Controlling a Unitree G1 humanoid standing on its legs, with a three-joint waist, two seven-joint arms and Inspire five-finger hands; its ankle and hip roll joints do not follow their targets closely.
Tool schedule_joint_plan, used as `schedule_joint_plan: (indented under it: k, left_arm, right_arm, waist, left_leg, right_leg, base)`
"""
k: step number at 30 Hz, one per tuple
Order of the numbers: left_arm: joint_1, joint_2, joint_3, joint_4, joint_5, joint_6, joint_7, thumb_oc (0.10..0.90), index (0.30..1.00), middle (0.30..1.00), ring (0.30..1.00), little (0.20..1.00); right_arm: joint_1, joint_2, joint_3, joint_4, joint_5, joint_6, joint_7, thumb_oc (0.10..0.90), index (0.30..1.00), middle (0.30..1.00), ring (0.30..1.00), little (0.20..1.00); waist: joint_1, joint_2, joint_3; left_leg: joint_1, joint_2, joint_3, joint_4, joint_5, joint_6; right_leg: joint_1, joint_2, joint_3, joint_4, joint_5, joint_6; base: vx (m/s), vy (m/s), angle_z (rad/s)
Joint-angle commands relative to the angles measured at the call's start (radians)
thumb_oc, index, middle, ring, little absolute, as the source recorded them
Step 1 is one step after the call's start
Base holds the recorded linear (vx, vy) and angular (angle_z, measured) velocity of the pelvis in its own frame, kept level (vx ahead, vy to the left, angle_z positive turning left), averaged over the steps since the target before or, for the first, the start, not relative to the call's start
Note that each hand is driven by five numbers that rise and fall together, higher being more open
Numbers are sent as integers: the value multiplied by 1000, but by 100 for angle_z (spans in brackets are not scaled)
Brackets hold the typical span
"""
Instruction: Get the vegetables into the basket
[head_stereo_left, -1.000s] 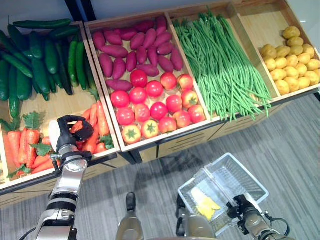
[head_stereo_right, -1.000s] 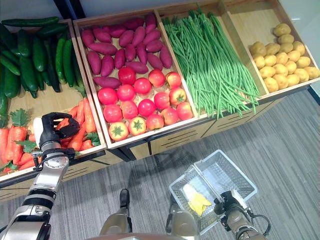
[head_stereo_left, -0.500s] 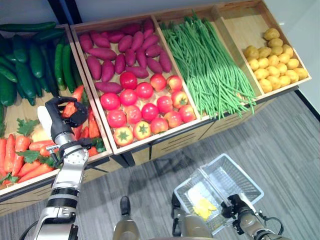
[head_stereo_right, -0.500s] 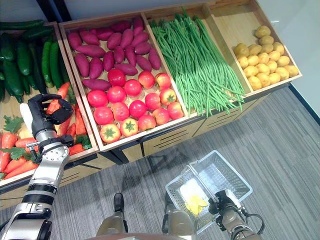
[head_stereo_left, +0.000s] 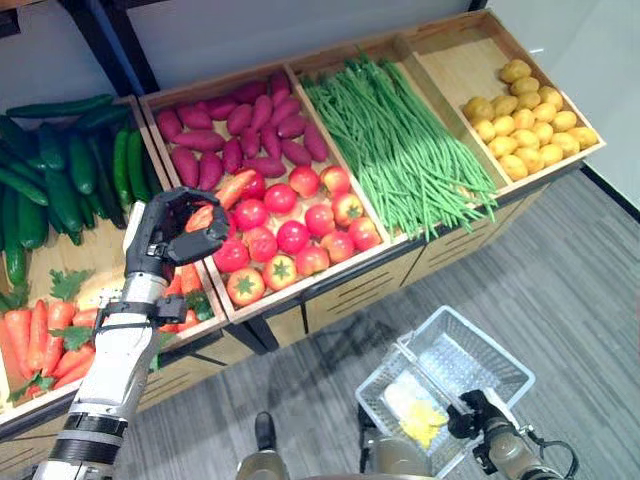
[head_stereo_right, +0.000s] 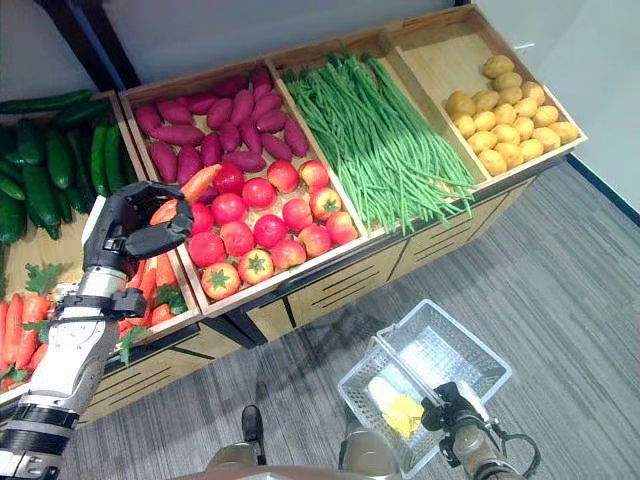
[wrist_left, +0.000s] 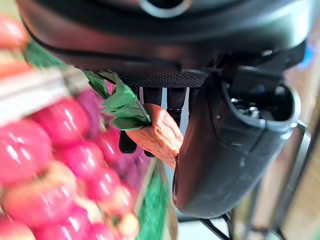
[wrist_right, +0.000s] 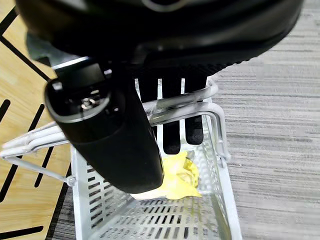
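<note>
Where left wrist view shows leaves | left hand (head_stereo_left: 172, 232) grips carrot (wrist_left: 159, 136)

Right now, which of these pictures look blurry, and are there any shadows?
In the left wrist view the tomatoes are smeared out of focus while the carrot in the left hand is sharper; in the left eye view the basket casts a faint shadow on the floor.
</note>
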Motion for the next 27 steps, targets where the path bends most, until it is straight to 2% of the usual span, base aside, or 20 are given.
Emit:
schedule_joint_plan:
  k: [1, 7, 9, 12, 13, 15, 17, 19, 20, 21, 22, 23, 25, 27]
  left_arm:
    - [-116, 49, 25, -62, -33, -128, -18, 400, 300, 300, 300, 300]
    - [-106, 38, -1, -92, -21, -119, -45, 400, 300, 300, 300, 300]
    - [-116, 55, -23, -112, -26, -119, -64, 400, 300, 300, 300, 300]
    - [-136, 77, -62, -129, -36, -125, -89, 400, 300, 300, 300, 300]
    - [-137, 87, -81, -140, -40, -124, -103, 400, 300, 300, 300, 300]
    - [-148, 99, -98, -149, -36, -130, -115, 400, 300, 300, 300, 300]
    - [-155, 104, -100, -152, -37, -131, -116, 400, 300, 300, 300, 300]
    - [-152, 108, -110, -154, -38, -129, -125, 400, 300, 300, 300, 300]
    - [-130, 105, -85, -194, -45, -119, -140, 400, 300, 300, 300, 300]
    - [-118, 105, -77, -204, -55, -122, -153, 400, 300, 300, 300, 300]
    - [-108, 103, -73, -218, -53, -119, -162, 400, 300, 300, 300, 300]
    - [-106, 103, -72, -219, -53, -118, -162, 400, 300, 300, 300, 300]
    - [-98, 100, -61, -212, -53, -119, -165, 400, 300, 300, 300, 300]
    - [-84, 89, -55, -215, -49, -120, -170, 400, 300, 300, 300, 300]
  right_arm:
    - [-2, -34, 1, 36, 23, -12, -6, 400, 300, 300, 300, 300]
    - [-1, -33, -37, 40, 51, -13, -8, 400, 300, 300, 300, 300]
    - [-12, -40, -51, 32, 69, -15, -9, 400, 300, 300, 300, 300]
    - [-7, -51, -73, 20, 78, -17, -11, 400, 300, 300, 300, 300]
    - [1, -52, -87, 12, 82, -17, -12, 400, 300, 300, 300, 300]
    - [1, -57, -104, 4, 91, -17, -16, 400, 300, 300, 300, 300]
    - [-10, -53, -105, -2, 98, -16, -18, 400, 300, 300, 300, 300]
    - [-25, -47, -95, -13, 101, -20, -21, 400, 300, 300, 300, 300]
    - [-42, -43, -85, -5, 99, -22, -21, 400, 300, 300, 300, 300]
    - [-42, -39, -78, -11, 97, -28, -23, 400, 300, 300, 300, 300]
    - [-40, -33, -73, -12, 95, -29, -19, 400, 300, 300, 300, 300]
    - [-39, -32, -73, -13, 95, -29, -19, 400, 300, 300, 300, 300]
    - [-20, -28, -77, -18, 95, -32, -20, 400, 300, 300, 300, 300]
    - [18, -26, -87, -17, 93, -32, -13, 400, 300, 300, 300, 300]
  waist:
    - [-5, -56, -58]
    - [-15, -54, -60]
    - [-22, -71, -29]
    - [-32, -74, -14]
    - [-51, -80, -11]
    - [-65, -86, -6]
    - [-65, -87, -5]
    - [-30, -63, 15]
    - [11, -43, -2]
    - [18, -41, -10]
    - [28, -46, -22]
    - [30, -47, -22]
    - [33, -52, -31]
    - [21, -49, -49]
  left_leg:
    - [-15, 11, -49, 1, -39, -12]
    - [40, -3, -4, 6, -60, 5]
    - [-8, -17, 9, 136, -113, 21]
    - [-22, -36, 39, 159, -137, 39]
    - [-22, -59, 56, 148, -140, 49]
    - [-24, -81, 86, 135, -145, 59]
    - [-40, -83, 110, 134, -139, 64]
    - [-55, -54, 178, 148, -139, 79]
    - [-40, -38, 249, 134, -152, 84]
    - [-26, -34, 299, 126, -147, 93]
    - [-13, -37, 339, 118, -148, 96]
    - [-10, -38, 342, 117, -148, 96]
    - [-2, -36, 373, 116, -143, 90]
    - [17, -25, 401, 109, -130, 76]
  right_leg:
    - [39, -97, 20, 4, -60, 92]
    - [52, -109, 50, 8, -64, 101]
    - [30, -126, 87, 66, -69, 102]
    - [-22, -140, 123, 111, -51, 125]
    - [-41, -155, 142, 101, 7, 148]
    - [-70, -175, 165, 74, 98, 170]
    - [-103, -179, 175, 70, 122, 174]
    - [-94, -194, 1, 158, 16, 132]
    - [-27, -218, -169, 288, -80, 111]
    - [-5, -213, -182, 357, -108, 105]
    - [27, -203, -188, 356, -127, 102]
    - [28, -203, -185, 354, -126, 102]
    - [53, -193, -200, 293, -125, 102]
    - [77, -166, -198, 216, -152, 98]
  base:
    - [49, 12, -6]
    - [66, 48, -17]
    - [-50, 103, -31]
    - [-94, 195, -39]
    - [-78, 171, -38]
    - [-137, 185, -34]
    - [-165, 106, -78]
    - [-244, 245, -130]
    - [-218, 344, -312]
    - [-158, 298, -264]
    - [-72, 92, -244]
    - [-12, -8, -87]
    - [8, -65, -85]
    - [66, -138, -39]
